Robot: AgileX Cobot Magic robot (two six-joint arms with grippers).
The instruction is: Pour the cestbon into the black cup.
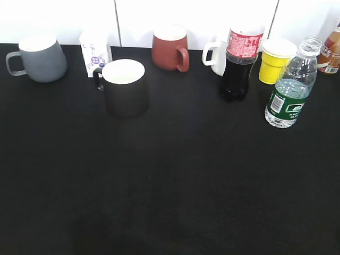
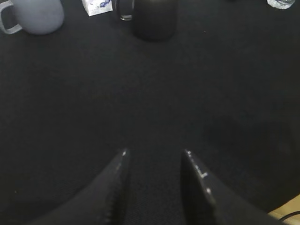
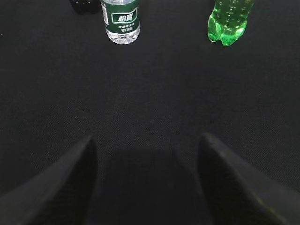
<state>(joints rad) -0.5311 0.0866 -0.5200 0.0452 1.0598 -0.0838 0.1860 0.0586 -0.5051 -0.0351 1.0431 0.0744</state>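
Nearest to me, my right gripper (image 3: 147, 145) hangs high over the bare black table (image 1: 175, 186) with its fingers spread wide and nothing between them; my left gripper (image 2: 154, 157) sits the same way on its side, its fingers apart by a narrower gap and also holding nothing. Neither arm shows in the exterior view, so both are on the near side of the scene. What I care about is farther out: the cestbon (image 3: 120, 21) stands upright ahead of the right fingers and a little left of their centre line, with open cloth in between, so its long axis is vertical and I judge a level side-on grasp around the labelled body would suit it. In the exterior view that bottle (image 1: 291, 85) is on the far right, just in front of a yellow cup (image 1: 275, 59) and to the right of a cola bottle (image 1: 240, 61), so it belongs to the right arm. The black cup (image 1: 125, 87) stands well apart to the left, mouth up, in front of the left gripper. A green soda bottle (image 3: 230, 21) stands to the right of the cestbon, well apart from it.
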